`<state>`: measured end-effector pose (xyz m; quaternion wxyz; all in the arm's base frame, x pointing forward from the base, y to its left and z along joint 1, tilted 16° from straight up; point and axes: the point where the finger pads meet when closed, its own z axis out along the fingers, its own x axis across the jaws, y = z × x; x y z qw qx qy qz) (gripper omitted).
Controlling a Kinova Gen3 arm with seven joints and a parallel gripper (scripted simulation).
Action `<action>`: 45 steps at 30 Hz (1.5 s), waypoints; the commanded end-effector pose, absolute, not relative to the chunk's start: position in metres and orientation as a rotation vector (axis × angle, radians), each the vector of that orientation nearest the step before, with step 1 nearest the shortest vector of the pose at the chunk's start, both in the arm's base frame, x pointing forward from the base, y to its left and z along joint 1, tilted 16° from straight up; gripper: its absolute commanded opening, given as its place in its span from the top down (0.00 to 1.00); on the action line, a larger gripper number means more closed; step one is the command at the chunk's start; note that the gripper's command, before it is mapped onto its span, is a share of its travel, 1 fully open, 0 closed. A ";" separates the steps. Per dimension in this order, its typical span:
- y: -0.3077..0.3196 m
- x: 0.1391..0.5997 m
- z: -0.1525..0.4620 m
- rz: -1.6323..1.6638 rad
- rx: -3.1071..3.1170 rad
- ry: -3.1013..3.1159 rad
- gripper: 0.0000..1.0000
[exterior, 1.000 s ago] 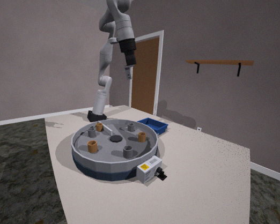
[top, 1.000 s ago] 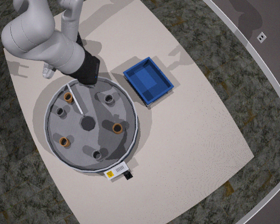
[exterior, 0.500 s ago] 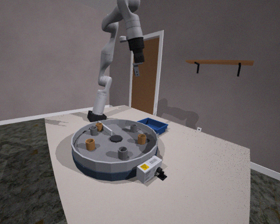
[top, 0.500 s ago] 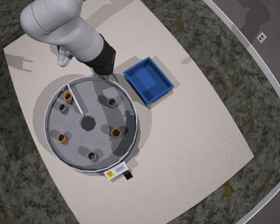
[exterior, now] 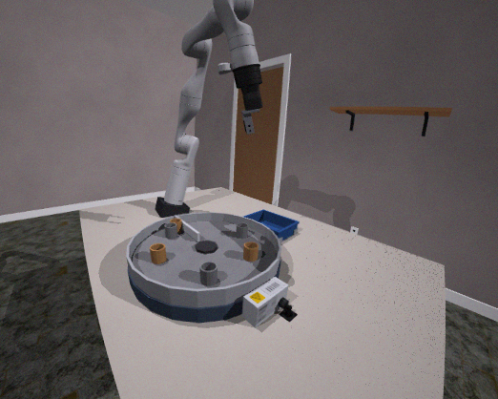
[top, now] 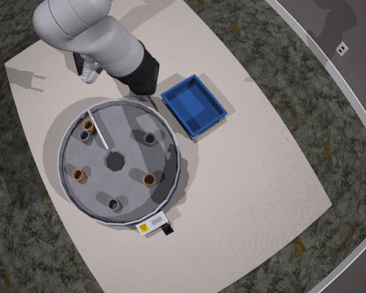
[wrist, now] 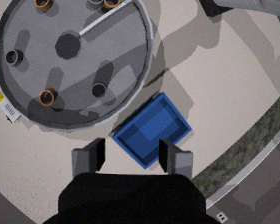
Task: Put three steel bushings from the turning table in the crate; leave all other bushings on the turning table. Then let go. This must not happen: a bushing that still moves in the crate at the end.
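Three grey steel bushings stand on the turning table (top: 59,158) (exterior: 184,297): one (top: 149,139) (exterior: 241,231) (wrist: 99,90) on the crate's side, one (top: 113,205) (exterior: 208,275) (wrist: 14,57) toward the control box, and one (top: 84,135) (exterior: 171,231) close to an orange bushing (top: 87,124) by the white bar. Two more orange bushings, one (top: 149,180) (exterior: 251,252) (wrist: 47,97) and another (top: 78,174) (exterior: 158,254), stand apart. The blue crate (top: 210,124) (exterior: 289,231) (wrist: 177,111) looks empty. My gripper (exterior: 249,125) (wrist: 132,150) is open and empty, high above the table near the crate.
A thin white bar (top: 99,130) (exterior: 188,228) (wrist: 103,19) reaches from the turning table's rim toward its dark hub (top: 114,161). A raised wall rings the disc. A white control box (top: 152,223) (exterior: 266,301) with a black part sits against its outer side.
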<state>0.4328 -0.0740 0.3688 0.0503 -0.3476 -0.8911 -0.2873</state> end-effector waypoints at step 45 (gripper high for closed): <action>-0.083 0.421 0.350 -0.442 -1.238 -2.785 0.00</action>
